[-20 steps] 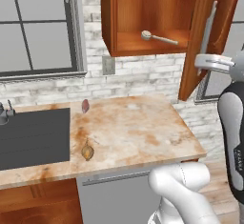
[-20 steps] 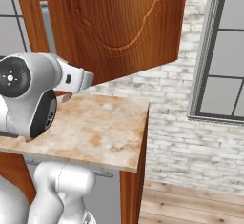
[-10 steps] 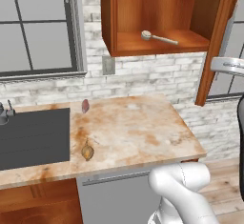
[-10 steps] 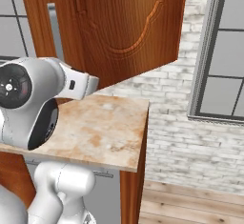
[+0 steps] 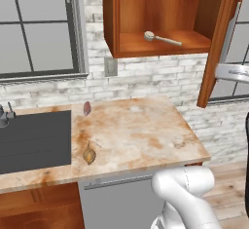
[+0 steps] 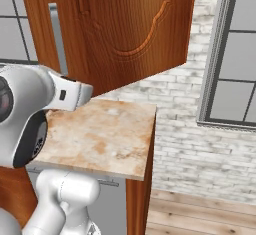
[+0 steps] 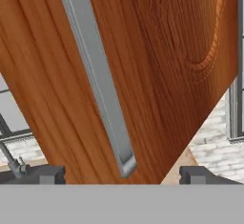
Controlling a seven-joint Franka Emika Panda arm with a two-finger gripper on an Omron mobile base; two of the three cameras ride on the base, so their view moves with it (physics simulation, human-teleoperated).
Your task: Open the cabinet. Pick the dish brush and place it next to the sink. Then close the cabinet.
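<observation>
Cabinet [image 5: 160, 23] door swung wide open, its outer face and silver handle [image 7: 97, 80] directly ahead of the tool [image 7: 121, 173]. Tool fingers spread, one tip either side of the handle's lower end, not touching it. Dish brush [image 5: 162, 39] lying on the cabinet shelf, beyond the door from the tool, head toward the sink side. Sink [image 5: 34, 140] well off to the far side of the tabletop [image 5: 141, 135]; yellowish-brown lump [image 5: 89, 155] and small pinkish lump [image 5: 87, 108] just beside the basin.
</observation>
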